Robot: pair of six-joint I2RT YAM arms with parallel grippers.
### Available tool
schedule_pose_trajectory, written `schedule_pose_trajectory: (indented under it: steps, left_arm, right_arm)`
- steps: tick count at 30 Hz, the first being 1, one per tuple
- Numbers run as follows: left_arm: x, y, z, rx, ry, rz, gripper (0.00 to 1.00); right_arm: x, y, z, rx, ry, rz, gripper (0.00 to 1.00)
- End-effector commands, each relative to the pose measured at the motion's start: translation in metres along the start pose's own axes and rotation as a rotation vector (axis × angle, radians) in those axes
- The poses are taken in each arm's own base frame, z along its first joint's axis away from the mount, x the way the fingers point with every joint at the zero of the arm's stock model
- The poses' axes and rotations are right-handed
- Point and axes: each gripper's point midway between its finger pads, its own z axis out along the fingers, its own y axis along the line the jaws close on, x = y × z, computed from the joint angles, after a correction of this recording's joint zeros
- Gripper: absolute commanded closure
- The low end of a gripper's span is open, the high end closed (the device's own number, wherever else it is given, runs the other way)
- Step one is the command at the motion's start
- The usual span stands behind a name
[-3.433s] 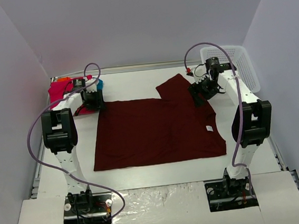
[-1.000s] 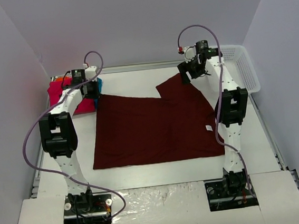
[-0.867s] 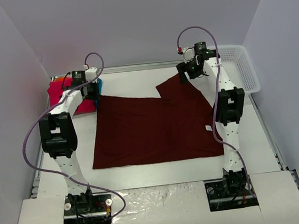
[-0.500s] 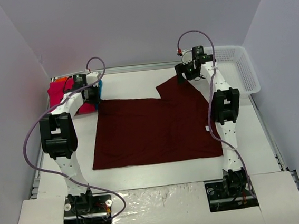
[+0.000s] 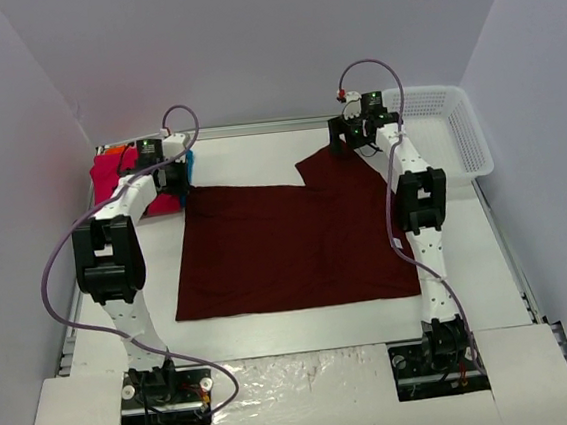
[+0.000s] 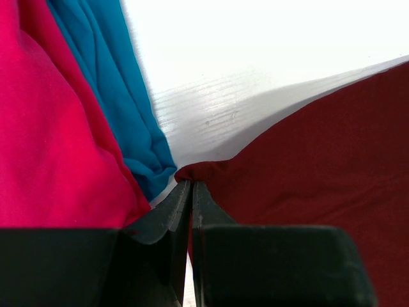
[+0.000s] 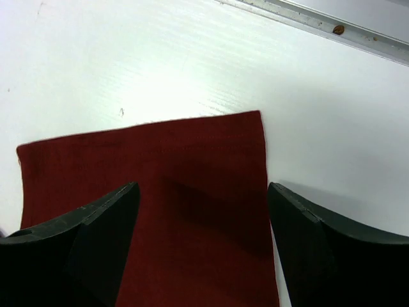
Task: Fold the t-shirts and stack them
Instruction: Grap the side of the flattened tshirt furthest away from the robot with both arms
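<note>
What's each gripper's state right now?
Left gripper: closed, pinching a corner of the maroon t-shirt.
Right gripper: open, holding nothing, jaws spread above the maroon t-shirt.

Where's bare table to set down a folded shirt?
Far strip between the teal shirt and the maroon shirt's sleeve; near strip between its hem and the arm bases. Crowded far left: pink shirt, teal shirt, left gripper.
</note>
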Motion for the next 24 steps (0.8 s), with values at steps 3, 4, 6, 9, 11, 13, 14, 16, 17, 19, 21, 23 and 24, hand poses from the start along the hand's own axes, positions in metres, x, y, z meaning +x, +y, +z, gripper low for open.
schedule_pose_trajectory:
  steps: [3,4,6,9,11,13,14,16,17,19,21,23,24]
  left_arm:
    - [-0.029,-0.007,-0.025,0.004,-0.085,0.033,0.98]
    - [-0.029,-0.006,-0.025,0.004,-0.085,0.033,0.98]
    - [-0.028,-0.006,-0.025,0.003,-0.084,0.034,0.98]
    - [-0.028,-0.007,-0.024,0.009,-0.083,0.032,0.98]
    - [-0.027,-0.009,-0.023,0.018,-0.081,0.034,0.98]
    - [-0.025,-0.009,-0.021,0.022,-0.076,0.032,0.98]
    - [-0.024,-0.010,-0.020,0.027,-0.073,0.030,0.98]
    - [-0.021,-0.010,-0.019,0.026,-0.067,0.030,0.98]
    - [-0.022,-0.010,-0.019,0.027,-0.069,0.032,0.98]
    - [-0.019,-0.010,-0.017,0.027,-0.062,0.029,0.98]
    - [-0.019,-0.009,-0.017,0.029,-0.062,0.030,0.98]
    - [-0.018,-0.010,-0.016,0.032,-0.059,0.032,0.98]
    - [-0.018,-0.009,-0.016,0.031,-0.058,0.029,0.98]
  right_arm:
    - [-0.022,-0.010,0.008,0.011,-0.096,0.057,0.23]
    - [-0.022,-0.009,0.009,0.004,-0.099,0.063,0.23]
    - [-0.019,-0.011,0.015,-0.001,-0.097,0.077,0.24]
    - [-0.013,-0.010,0.022,-0.010,-0.089,0.087,0.24]
    - [-0.009,-0.011,0.025,-0.013,-0.084,0.093,0.24]
    - [-0.005,-0.013,0.029,-0.012,-0.080,0.100,0.25]
    - [-0.005,-0.015,0.029,-0.007,-0.081,0.104,0.25]
    - [-0.003,-0.015,0.033,-0.010,-0.080,0.111,0.26]
    - [-0.003,-0.015,0.033,-0.020,-0.081,0.114,0.30]
    - [-0.002,-0.012,0.035,-0.034,-0.079,0.118,0.37]
    - [0.000,-0.011,0.035,-0.042,-0.075,0.121,0.44]
    - [0.003,-0.012,0.035,-0.040,-0.067,0.124,0.48]
    - [0.001,-0.011,0.033,-0.039,-0.071,0.121,0.48]
